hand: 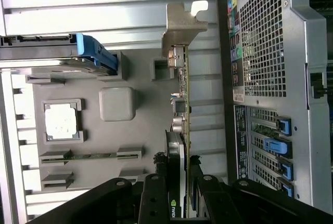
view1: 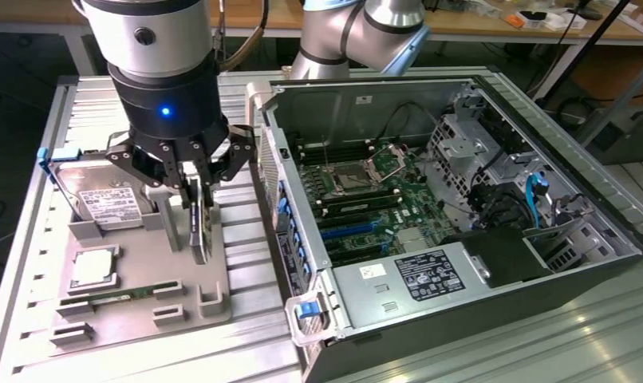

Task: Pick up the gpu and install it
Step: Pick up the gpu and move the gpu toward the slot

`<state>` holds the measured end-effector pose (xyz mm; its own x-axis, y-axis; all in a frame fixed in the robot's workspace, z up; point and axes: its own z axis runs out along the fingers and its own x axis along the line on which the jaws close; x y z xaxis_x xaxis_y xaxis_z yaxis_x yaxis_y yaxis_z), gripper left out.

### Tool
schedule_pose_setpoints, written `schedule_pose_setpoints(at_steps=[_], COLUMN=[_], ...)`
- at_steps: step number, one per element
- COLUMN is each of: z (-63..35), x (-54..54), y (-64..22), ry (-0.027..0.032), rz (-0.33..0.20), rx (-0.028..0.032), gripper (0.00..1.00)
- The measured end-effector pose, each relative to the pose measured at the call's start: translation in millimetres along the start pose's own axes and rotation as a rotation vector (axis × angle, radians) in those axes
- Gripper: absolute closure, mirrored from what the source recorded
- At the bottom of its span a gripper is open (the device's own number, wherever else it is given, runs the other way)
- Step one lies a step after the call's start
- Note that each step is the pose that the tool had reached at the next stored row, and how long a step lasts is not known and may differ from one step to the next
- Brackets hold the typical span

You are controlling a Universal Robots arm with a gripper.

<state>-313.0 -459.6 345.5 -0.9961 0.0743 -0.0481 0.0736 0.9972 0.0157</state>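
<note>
The gpu (view1: 199, 225) hangs upright on its long edge over the grey fixture plate (view1: 183, 275), on the exterior view's left of the open computer case (view1: 333, 104). My gripper (view1: 197, 177) comes down from above and is shut on the card's top edge. In the wrist view the gpu (hand: 183, 94) appears edge-on, green board on one side and black shroud near the fingers (hand: 156, 193), with its silver end bracket (hand: 183, 24) at the far end. The motherboard (view1: 375, 199) lies exposed inside the case, with blue expansion slots (view1: 337, 233) near its front.
On the fixture plate sit a silver hard drive (view1: 107, 203) in a blue frame (hand: 96, 55), a processor chip (view1: 92, 267) and a slim memory stick (view1: 120, 295). The case's perforated rear panel (hand: 265, 37) stands close beside the card. A ribbed metal table (view1: 247, 335) carries everything.
</note>
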Motion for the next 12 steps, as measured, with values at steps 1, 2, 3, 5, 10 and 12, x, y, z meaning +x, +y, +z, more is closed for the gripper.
schedule_pose_setpoints(at_steps=[1,2,3,5,10,12], z=[-1.7,-4.2,-5.4,-10.0,-24.4,-31.4], x=[-0.1,-0.2,-0.3,-0.5,-1.2,-1.5], y=[0.0,0.1,0.1,0.2,0.4,0.5], ry=[0.0001,0.0003,0.0004,0.0008,0.0019,0.0028], rz=[0.000,0.000,0.000,0.000,0.000,0.000], rx=[0.0000,0.0001,0.0001,0.0001,0.0002,0.0004], gripper=[0.73,0.73,0.73,0.73,0.73,0.73])
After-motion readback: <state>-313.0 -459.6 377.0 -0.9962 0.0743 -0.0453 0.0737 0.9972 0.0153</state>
